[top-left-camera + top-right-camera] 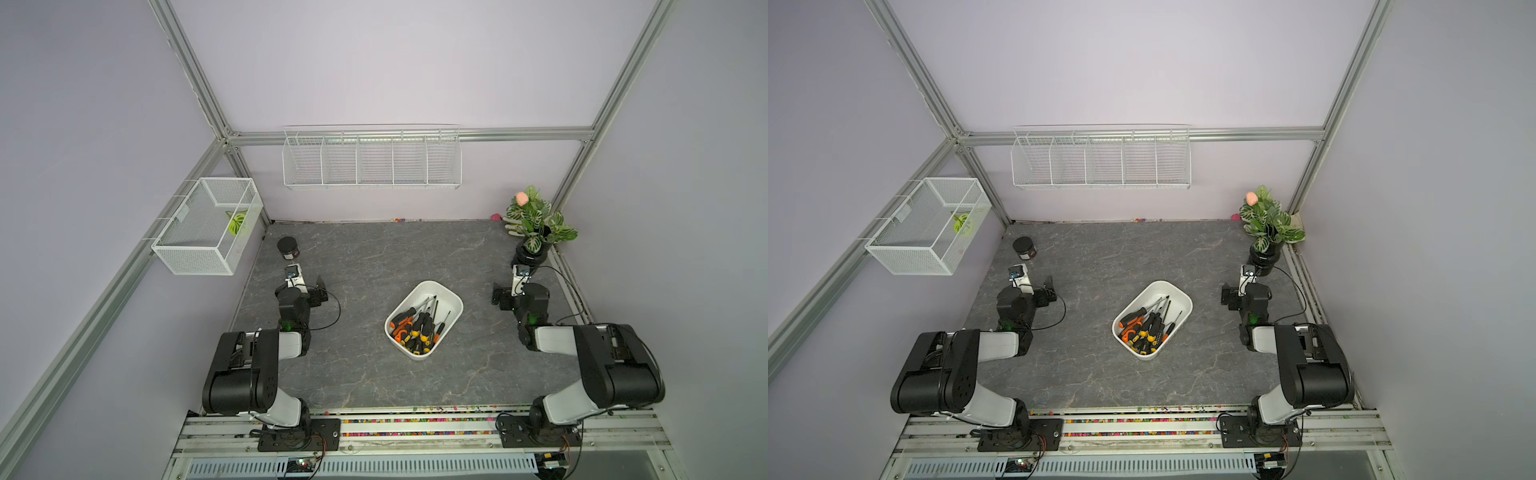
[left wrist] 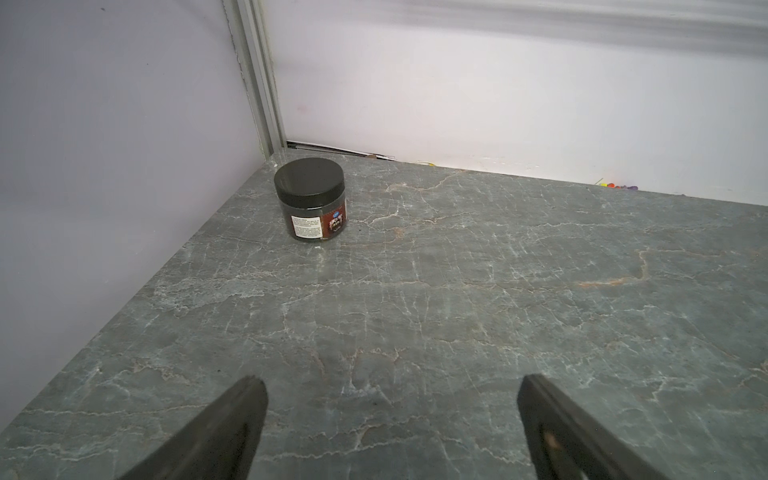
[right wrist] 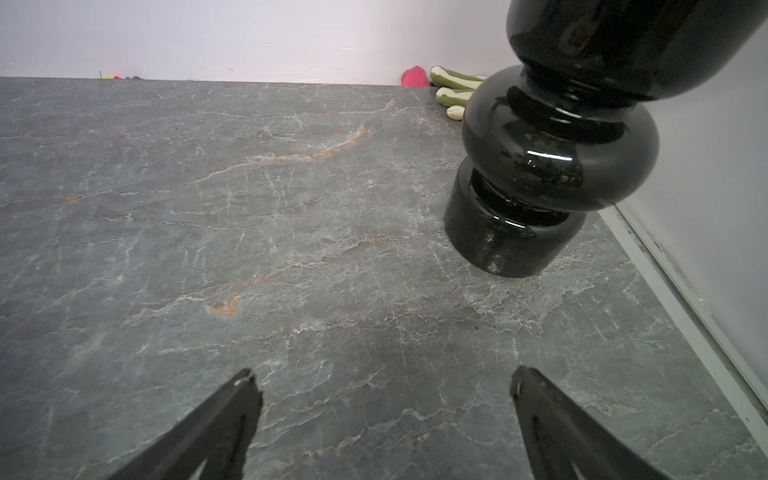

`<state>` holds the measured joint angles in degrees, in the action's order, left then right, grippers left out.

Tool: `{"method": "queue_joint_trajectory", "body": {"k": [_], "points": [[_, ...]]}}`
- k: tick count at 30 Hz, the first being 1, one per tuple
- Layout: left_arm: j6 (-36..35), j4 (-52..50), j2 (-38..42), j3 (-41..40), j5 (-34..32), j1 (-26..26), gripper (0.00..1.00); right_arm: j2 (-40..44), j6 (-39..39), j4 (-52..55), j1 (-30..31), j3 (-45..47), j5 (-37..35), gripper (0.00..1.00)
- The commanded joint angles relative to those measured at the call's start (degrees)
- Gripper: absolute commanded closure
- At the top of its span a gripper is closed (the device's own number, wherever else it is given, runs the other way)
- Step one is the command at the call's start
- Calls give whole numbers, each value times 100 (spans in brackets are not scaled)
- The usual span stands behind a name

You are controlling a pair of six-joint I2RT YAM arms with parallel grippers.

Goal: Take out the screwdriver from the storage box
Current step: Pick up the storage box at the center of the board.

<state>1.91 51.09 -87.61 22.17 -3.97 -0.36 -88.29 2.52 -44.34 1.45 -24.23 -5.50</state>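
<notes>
The storage box (image 1: 454, 297) (image 1: 1184, 297), a white plastic tub, stands at an angle in the middle of the grey table. Several screwdrivers (image 1: 417, 328) (image 1: 1145, 329) with orange-black and yellow-black handles lie piled inside it, shafts pointing to the far end. My left gripper (image 2: 388, 382) hangs open over bare table at the left, well away from the box. My right gripper (image 3: 382, 376) is open too, over bare table at the right. Nothing lies between either pair of fingers. The box is out of both wrist views.
A black lidded jar (image 2: 309, 199) (image 1: 288, 248) stands ahead of the left gripper near the back left corner. A glossy black vase (image 3: 552, 166) with a plant (image 1: 536, 220) stands close to the right gripper. A wire-mesh basket (image 1: 208, 226) and a wire rack (image 1: 371, 160) hang on the walls.
</notes>
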Motion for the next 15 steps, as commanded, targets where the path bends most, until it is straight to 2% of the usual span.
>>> {"method": "queue_joint_trajectory", "body": {"k": [1, 10, 13, 15], "points": [[23, -81, 109, -58, 79, 36, 0, 142, 16, -66, -22, 74, -13, 1], [57, -50, 105, -68, 106, 71, 0, 146, 7, -68, -25, 85, -6, 1], [232, -160, 189, -49, -325, 61, 0, 138, 3, -70, -22, 85, -13, 1], [257, -182, 183, -37, -387, 53, 0, 136, 9, -67, -22, 85, -6, 1]]}}
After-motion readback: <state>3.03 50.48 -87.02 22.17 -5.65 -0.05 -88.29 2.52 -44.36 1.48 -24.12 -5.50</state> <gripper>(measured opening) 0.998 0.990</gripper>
